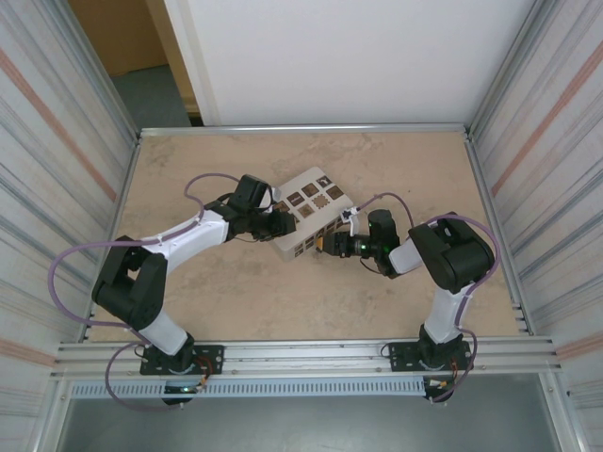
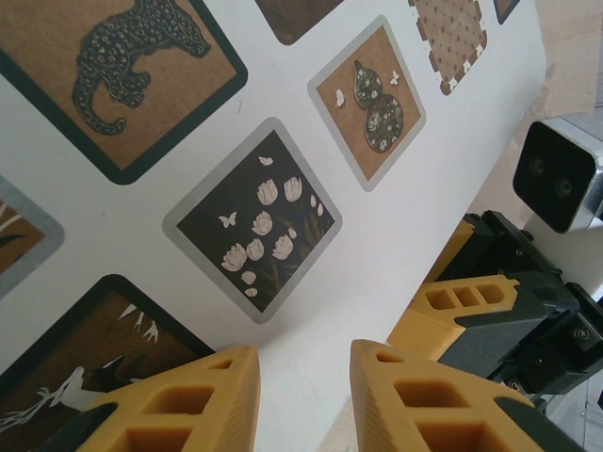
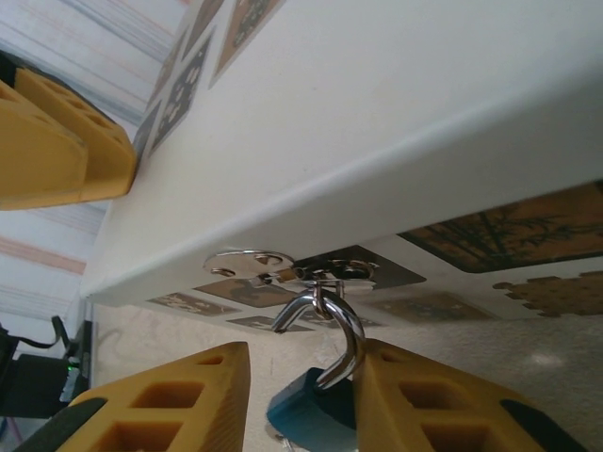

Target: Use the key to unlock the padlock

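The padlock (image 3: 306, 414) has a small blue body and hangs by its silver shackle (image 3: 347, 325) from the metal hasp (image 3: 301, 273) on the pale box (image 3: 377, 113). One end of the shackle stands free of the body. My right gripper (image 3: 303, 347) is open around the padlock. Its right finger (image 3: 405, 395) touches the shackle, and a slim gap separates the left finger (image 3: 179, 400) from the blue body. A bit of metal shows under the body; I cannot tell whether it is the key. My left gripper (image 2: 303, 363) is open over the box's top (image 2: 396, 235), near its edge.
The box (image 1: 306, 221) with dark patterned squares lies mid-table between both grippers, the left (image 1: 281, 224) at its left corner, the right (image 1: 326, 246) at its near side. Low metal rails edge the table (image 1: 236, 292). The right arm's yellow fingers (image 2: 462, 301) show beside the box.
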